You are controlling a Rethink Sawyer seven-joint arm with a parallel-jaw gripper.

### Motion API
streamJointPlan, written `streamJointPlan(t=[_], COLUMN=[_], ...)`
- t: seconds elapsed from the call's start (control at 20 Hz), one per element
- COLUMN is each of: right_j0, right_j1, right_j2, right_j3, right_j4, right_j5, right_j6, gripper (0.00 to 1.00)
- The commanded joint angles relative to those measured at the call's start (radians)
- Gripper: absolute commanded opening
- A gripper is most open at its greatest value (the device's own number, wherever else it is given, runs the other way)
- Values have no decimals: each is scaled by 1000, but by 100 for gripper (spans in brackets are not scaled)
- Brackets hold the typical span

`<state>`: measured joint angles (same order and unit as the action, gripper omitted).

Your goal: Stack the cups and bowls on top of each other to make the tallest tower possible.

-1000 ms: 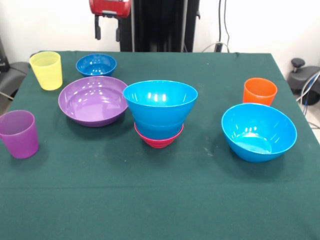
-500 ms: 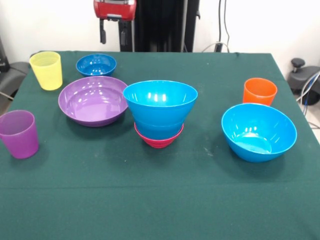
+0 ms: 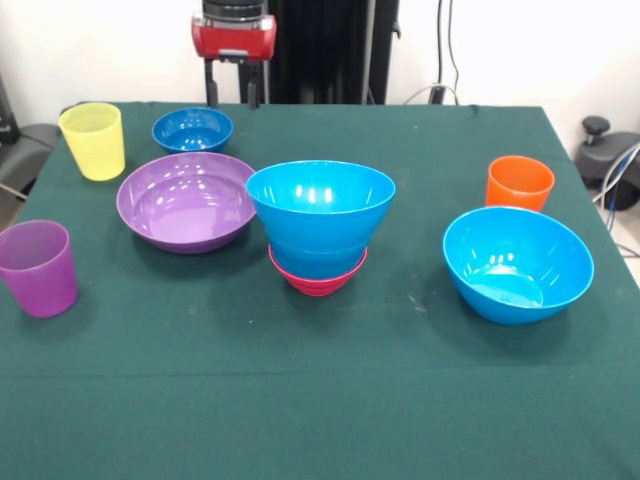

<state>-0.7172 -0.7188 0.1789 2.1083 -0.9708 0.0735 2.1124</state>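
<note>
Two-bowl tower [image 3: 320, 225], blue on magenta, sits mid-tabletop. The gripper [image 3: 233, 82] hangs wide and empty above the far edge. Bowls look light, rigid, slippery; a rim pinch seems safest.

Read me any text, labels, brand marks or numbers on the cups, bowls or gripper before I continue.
None can be read. The plastic cups, the plastic bowls, the green tablecloth and the red and black gripper show no legible words, numbers or signs in this front view.
</note>
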Motion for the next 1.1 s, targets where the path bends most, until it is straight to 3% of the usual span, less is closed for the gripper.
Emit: streamJointPlan(t=[0.05, 0.55, 1.1], right_j0=[10, -8, -28], right_j1=[121, 172, 118], right_j2=[87, 98, 112], right_j3=[-132, -171, -134], right_j4=[-45, -55, -40], right_j5=[55, 52, 82], right_j6=[-52, -61, -88], gripper=[100, 100, 100])
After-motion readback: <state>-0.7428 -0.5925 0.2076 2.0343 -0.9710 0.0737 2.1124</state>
